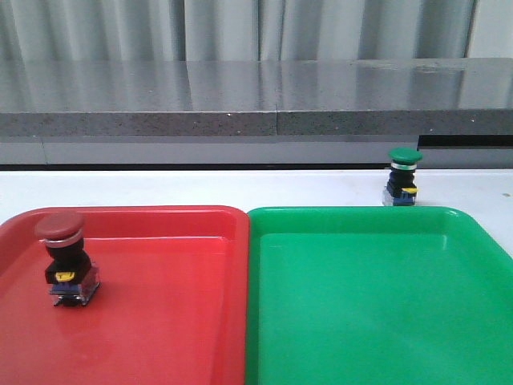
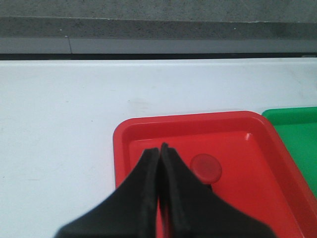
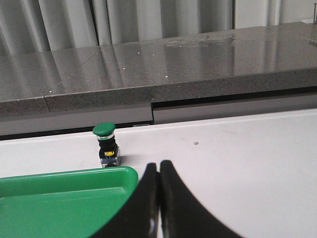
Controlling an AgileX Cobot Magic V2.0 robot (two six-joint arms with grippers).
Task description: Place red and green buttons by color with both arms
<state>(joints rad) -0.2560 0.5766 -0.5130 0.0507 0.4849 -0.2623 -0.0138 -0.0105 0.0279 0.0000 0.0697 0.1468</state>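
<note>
While the red-capped mushroom push button (image 1: 66,258) with its dark red collar, black body and yellow tab already stands upright inside the glossy red plastic tray (image 1: 160,321), toward that tray's outer left part, its green-capped twin (image 1: 403,176) is not yet sorted: it stands upright on the white table (image 1: 240,186), just beyond the far rim of the glossy green plastic tray (image 1: 377,305), near that tray's far right corner and apparently not touching it. The two trays lie side by side with their inner rims meeting, and this reads as colour-matched bins, so the red half of the job looks done and the green half remains. The left arm's black tapering pincer (image 2: 161,148) is clenched and empty, its tips pressed together above the red tray just beside the red button's cap, which suggests it has nothing more to carry. The right arm's black pincer (image 3: 159,163) is likewise clenched on nothing, poised over the table near the green tray's corner, with the green button well apart from it. That arm would probably need to spread its fingers before taking the green button. No brand, label or legible writing shows on the buttons, trays or the grey speckled stone ledge (image 1: 256,100) beyond the green tray.
</note>
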